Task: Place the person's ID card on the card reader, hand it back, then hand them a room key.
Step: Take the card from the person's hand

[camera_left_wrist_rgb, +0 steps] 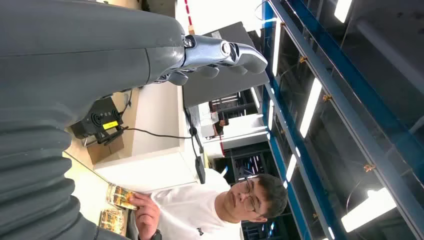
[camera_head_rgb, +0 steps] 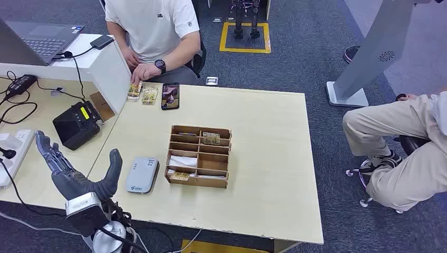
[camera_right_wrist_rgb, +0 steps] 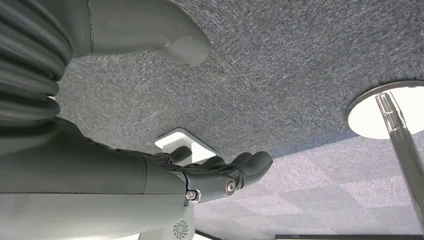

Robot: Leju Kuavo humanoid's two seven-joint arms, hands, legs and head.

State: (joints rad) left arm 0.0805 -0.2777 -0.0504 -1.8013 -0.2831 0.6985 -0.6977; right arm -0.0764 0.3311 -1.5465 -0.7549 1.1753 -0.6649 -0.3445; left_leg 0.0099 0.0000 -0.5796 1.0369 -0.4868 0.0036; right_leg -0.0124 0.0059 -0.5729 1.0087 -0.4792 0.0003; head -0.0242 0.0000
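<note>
Fingers of the left hand (camera_head_rgb: 74, 171) are spread and empty, raised above the near left corner of the wooden table (camera_head_rgb: 274, 158), palm turned toward the middle of the table, thumb pointing up beside the grey card reader (camera_head_rgb: 142, 174). That reader lies flat on the table just to the thumb's side of the hand, not touched by it. Well apart from the fingers, at the far edge of the table, the person in a white shirt (camera_head_rgb: 153, 26) presses a hand (camera_head_rgb: 138, 74) on one ID card (camera_head_rgb: 134, 91); a second card (camera_head_rgb: 149, 95) lies just beside it, and a dark phone (camera_head_rgb: 170, 96) lies next to that. The left wrist view shows the same person's hand (camera_left_wrist_rgb: 145, 212) on the card (camera_left_wrist_rgb: 120, 196), far beyond the outstretched fingers (camera_left_wrist_rgb: 235, 52). Between the reader and the table's middle stands a wooden compartment tray (camera_head_rgb: 199, 156) holding room key cards: one (camera_head_rgb: 211, 138) in a far right cell and one (camera_head_rgb: 180, 176) in the near left cell. Left of the table a black device with a yellow label (camera_head_rgb: 76, 124) sits on a lower desk, with a white power strip (camera_head_rgb: 13, 153) near it and a laptop (camera_head_rgb: 42, 39) on the raised counter. The right hand (camera_right_wrist_rgb: 220, 172) hangs over grey carpet (camera_right_wrist_rgb: 300, 60), fingers loosely straight and close together, holding nothing. A second person in beige trousers (camera_head_rgb: 400, 137) sits to the right
</note>
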